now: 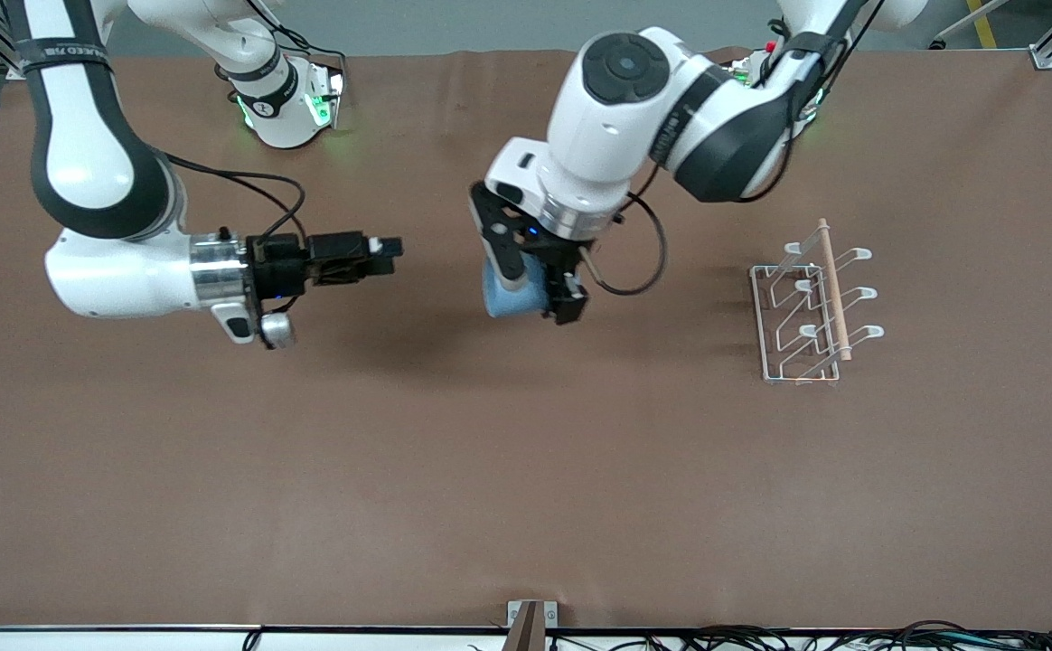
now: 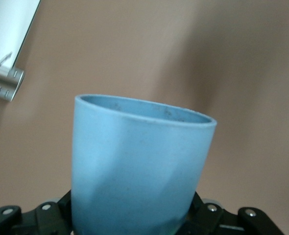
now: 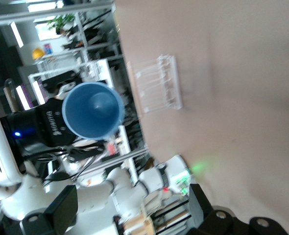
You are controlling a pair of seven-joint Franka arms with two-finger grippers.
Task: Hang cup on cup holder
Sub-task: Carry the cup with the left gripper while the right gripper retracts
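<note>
So the left gripper (image 1: pixel 540 287) is up over the middle of the tabletop (image 1: pixel 526 470) with the light-blue cup (image 1: pixel 512 291) clamped between its fingers (image 1: pixel 511 262). The cup lies on its side in the grip: the fingers pinch it near its base, one on each side of the body, and the open rim points toward the right arm's end of the tabletop. In the left wrist view the cup (image 2: pixel 139 166) sticks straight out from between the black finger mounts, rim away from the camera.

The right wrist view looks straight into the cup's (image 3: pixel 93 110) open mouth.

The white wire cup holder (image 1: pixel 806 307) stands on the tabletop toward the left arm's end, well apart from the cup, its wooden dowel (image 1: pixel 834 289) along the top and none of its prongs carrying anything.

The right gripper (image 1: pixel 381 253) is moving through the air over the right arm's end, pointing at the cup, fingers spread wide with nothing between them.
</note>
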